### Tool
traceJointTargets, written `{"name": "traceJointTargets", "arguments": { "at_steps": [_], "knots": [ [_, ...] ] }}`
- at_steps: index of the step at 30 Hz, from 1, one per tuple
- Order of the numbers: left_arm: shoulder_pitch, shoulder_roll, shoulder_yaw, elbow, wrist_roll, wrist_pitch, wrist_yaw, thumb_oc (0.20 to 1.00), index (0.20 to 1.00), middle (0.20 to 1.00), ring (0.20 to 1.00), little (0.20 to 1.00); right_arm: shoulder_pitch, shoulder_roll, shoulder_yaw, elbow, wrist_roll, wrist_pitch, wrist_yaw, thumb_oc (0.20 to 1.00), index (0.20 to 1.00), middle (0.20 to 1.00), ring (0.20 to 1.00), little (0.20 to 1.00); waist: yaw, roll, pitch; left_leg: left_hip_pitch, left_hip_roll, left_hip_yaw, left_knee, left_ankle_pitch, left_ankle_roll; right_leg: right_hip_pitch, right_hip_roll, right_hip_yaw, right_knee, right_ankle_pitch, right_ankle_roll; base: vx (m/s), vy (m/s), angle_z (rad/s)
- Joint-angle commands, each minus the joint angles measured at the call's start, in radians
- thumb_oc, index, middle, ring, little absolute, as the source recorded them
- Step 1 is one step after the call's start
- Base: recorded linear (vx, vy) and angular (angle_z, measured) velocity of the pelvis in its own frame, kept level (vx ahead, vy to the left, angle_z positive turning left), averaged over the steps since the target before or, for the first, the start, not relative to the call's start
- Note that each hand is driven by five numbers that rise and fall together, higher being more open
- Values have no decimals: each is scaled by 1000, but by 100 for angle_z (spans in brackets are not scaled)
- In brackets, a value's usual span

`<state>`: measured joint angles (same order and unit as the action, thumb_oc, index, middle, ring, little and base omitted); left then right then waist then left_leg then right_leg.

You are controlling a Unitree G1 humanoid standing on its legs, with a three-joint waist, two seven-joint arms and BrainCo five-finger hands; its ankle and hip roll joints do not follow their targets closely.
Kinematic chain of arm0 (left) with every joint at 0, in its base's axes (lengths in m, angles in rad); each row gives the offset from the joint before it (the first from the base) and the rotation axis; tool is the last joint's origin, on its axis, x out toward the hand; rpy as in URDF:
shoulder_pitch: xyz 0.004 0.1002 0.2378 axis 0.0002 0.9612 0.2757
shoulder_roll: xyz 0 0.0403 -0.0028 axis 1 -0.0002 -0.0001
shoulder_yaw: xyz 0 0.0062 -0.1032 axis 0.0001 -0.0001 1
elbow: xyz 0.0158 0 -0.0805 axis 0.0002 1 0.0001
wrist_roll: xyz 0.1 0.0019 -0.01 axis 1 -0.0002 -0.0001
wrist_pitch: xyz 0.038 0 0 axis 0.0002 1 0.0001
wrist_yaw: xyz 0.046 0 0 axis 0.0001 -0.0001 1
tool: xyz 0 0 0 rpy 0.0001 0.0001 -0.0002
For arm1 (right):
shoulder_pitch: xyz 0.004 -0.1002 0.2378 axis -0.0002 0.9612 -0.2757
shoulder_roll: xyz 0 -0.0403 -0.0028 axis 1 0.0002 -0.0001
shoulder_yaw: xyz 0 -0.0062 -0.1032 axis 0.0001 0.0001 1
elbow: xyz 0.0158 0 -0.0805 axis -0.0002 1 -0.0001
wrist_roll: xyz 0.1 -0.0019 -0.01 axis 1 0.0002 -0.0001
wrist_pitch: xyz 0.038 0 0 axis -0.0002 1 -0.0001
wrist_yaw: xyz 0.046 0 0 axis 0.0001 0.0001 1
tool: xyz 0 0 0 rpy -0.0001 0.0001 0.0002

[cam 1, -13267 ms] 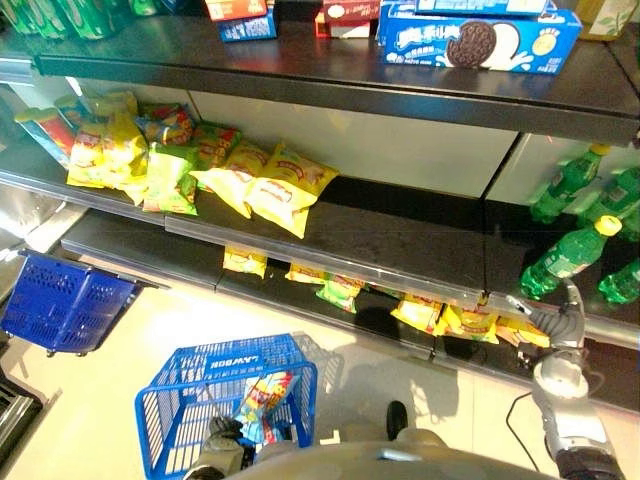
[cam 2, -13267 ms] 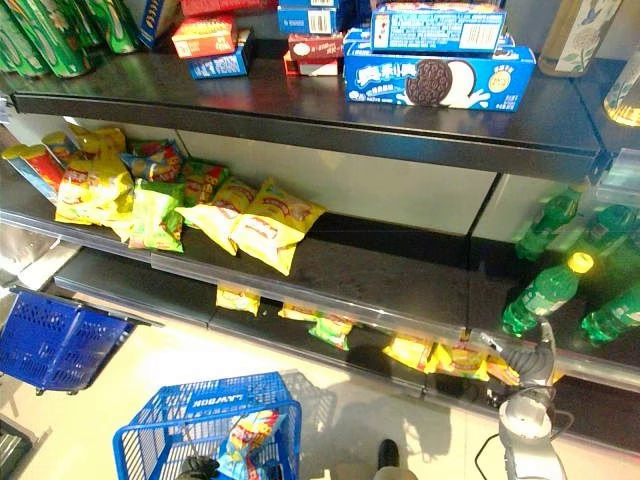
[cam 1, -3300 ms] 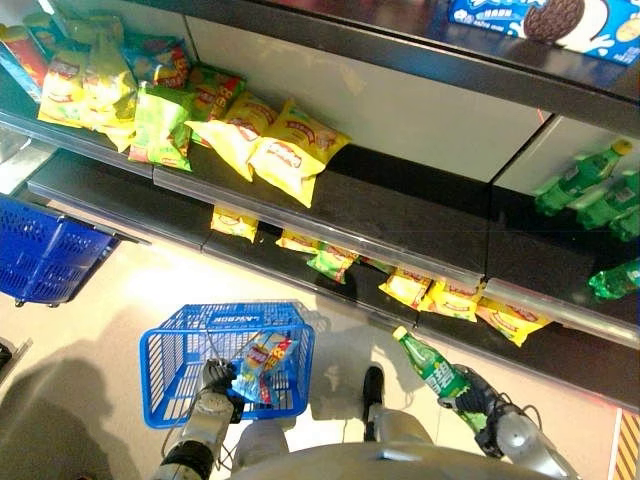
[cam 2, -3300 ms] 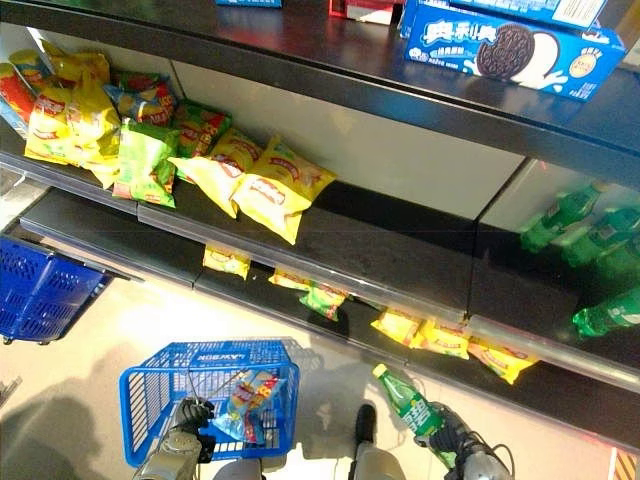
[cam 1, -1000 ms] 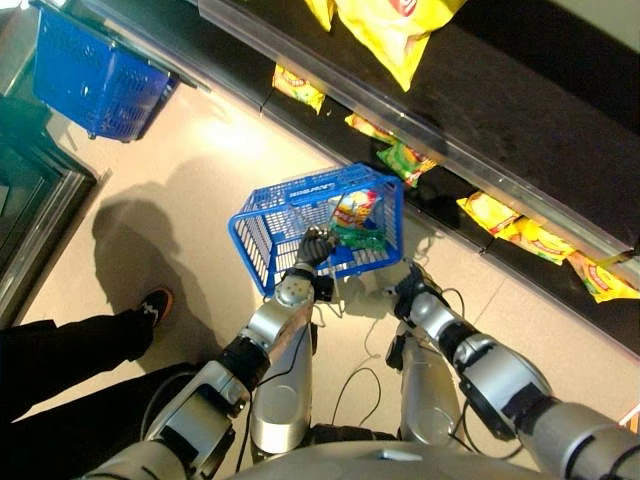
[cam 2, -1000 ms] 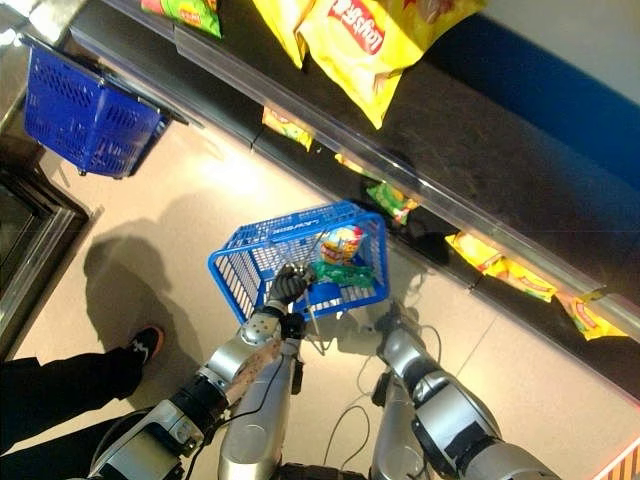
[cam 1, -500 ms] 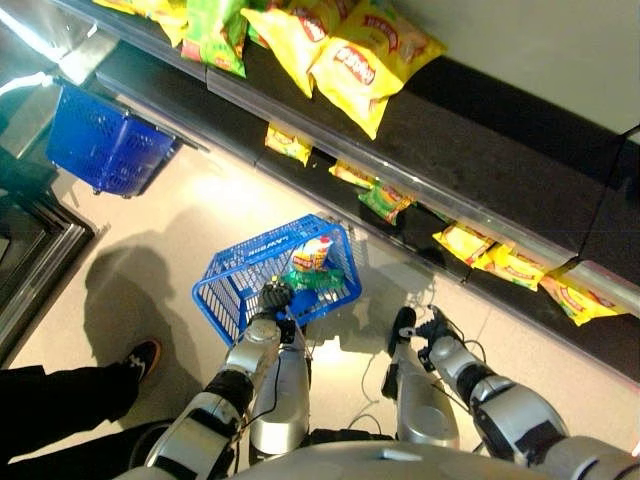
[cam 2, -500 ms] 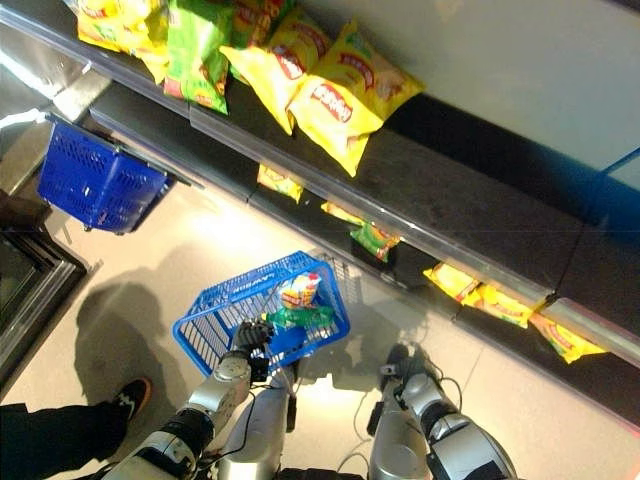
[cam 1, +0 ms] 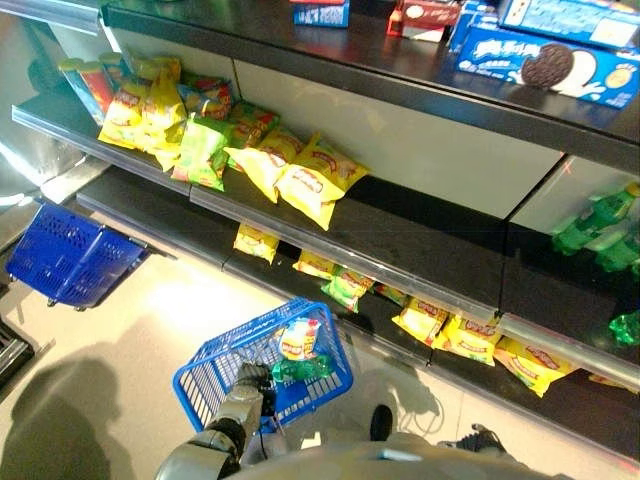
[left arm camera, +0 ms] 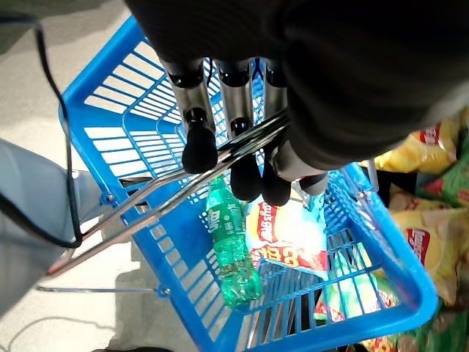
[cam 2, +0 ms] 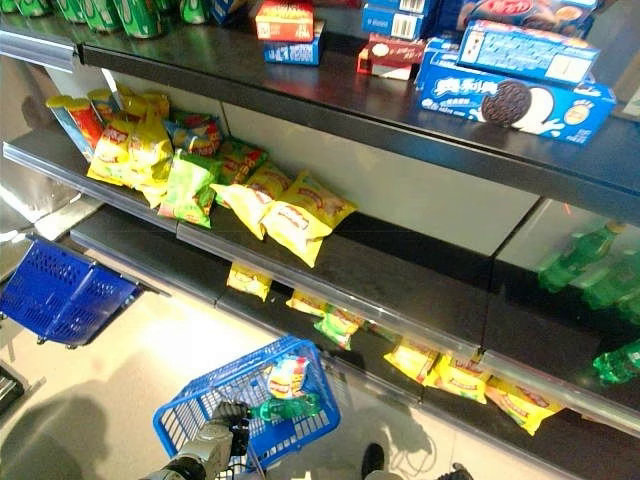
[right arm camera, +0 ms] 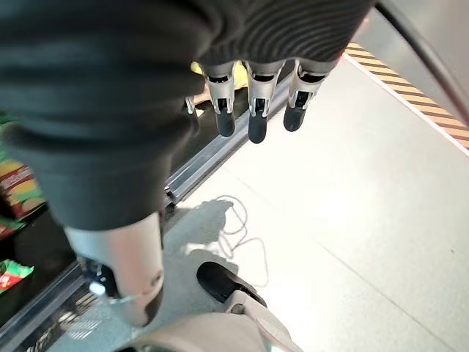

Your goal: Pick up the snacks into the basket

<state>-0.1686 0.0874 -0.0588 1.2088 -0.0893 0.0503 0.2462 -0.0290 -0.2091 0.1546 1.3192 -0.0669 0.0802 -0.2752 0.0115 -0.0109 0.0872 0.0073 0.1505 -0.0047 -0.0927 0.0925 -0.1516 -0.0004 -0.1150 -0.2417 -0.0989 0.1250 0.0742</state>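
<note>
Green bottle (left arm camera: 229,249) now beside chip bag (left arm camera: 286,236) in blue basket (cam 1: 200,385); left robot hand (left arm camera: 231,158) clasps its wire handle (left arm camera: 168,194); right robot hand (right arm camera: 253,110), emptied, hangs with loose fingers, free for next snack.

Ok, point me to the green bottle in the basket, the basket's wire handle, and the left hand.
green bottle (left arm camera: 229,249), left wrist view, mid-body.
wire handle (left arm camera: 157,199), left wrist view, on the paired metal rods.
left hand (left arm camera: 199,150), left wrist view, on a dark fingertip curled over the handle.

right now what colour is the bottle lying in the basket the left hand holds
Green. The bottle shows best in the left wrist view, lying in the blue basket.
</note>
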Motion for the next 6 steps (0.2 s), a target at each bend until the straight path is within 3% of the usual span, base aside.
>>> {"name": "traceJointTargets", "arguments": {
  "at_steps": [1,6],
  "knots": [
    [43,84,-46,129,105,36,8,200,200,200,200,200,-69,-14,-61,56,32,-2,20,1000,1000,1000,1000,1000,21,18,17,-25,-75,1,5,-35,44,1,-54,3,36,-42,85,52,-26,-3],
    [62,82,-3,142,63,33,-6,200,200,200,200,200,-54,-5,-78,75,44,2,36,1000,1000,1000,1000,1000,27,11,-5,-3,-74,0,5,-43,45,27,-49,1,40,-53,83,44,-19,0]
  ]
}}
